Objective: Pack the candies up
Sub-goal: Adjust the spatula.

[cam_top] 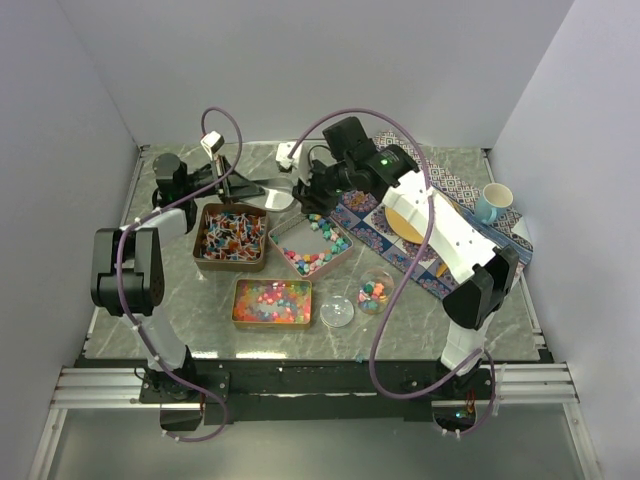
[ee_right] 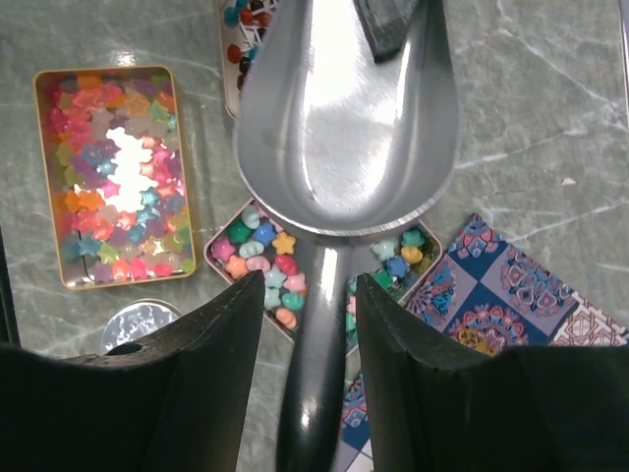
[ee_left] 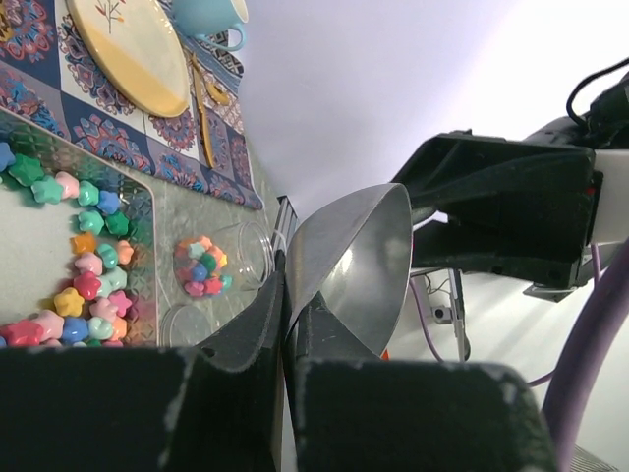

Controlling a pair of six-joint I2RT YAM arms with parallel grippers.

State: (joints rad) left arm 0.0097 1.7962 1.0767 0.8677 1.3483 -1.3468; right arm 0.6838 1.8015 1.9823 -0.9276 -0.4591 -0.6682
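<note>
Top view: the candies sit mid-table in three copper tins. Wrapped stick sweets fill the tin nearest the left edge, pastel pieces the tin just right of it, and glossy beads the tin closer to the near edge. A clear jar with a few pastel pieces inside is right of the bead tin, with its lid between them. Both arms reach toward the far edge and meet at a metal scoop. The left gripper is at the bowl end and the right gripper at the handle end.

Left wrist view: the left gripper is clenched on the thin rim of the scoop, holding the bowl on edge off the table. The pastel pieces and the jar lie beyond it.

Right wrist view: the scoop handle runs down between the right gripper fingers with a gap on either side, so this gripper is released and bears nothing. The bowl is empty and hangs above the pastel pieces; the glossy beads are off to one side. A dark left finger pinches the bowl's far lip.

Judgement: this looks like a handover, with the left alone carrying the scoop. A pinch on the rim is a poor hold for scooping, and the scoop may swivel or slip. No packing is under way in these views.
</note>
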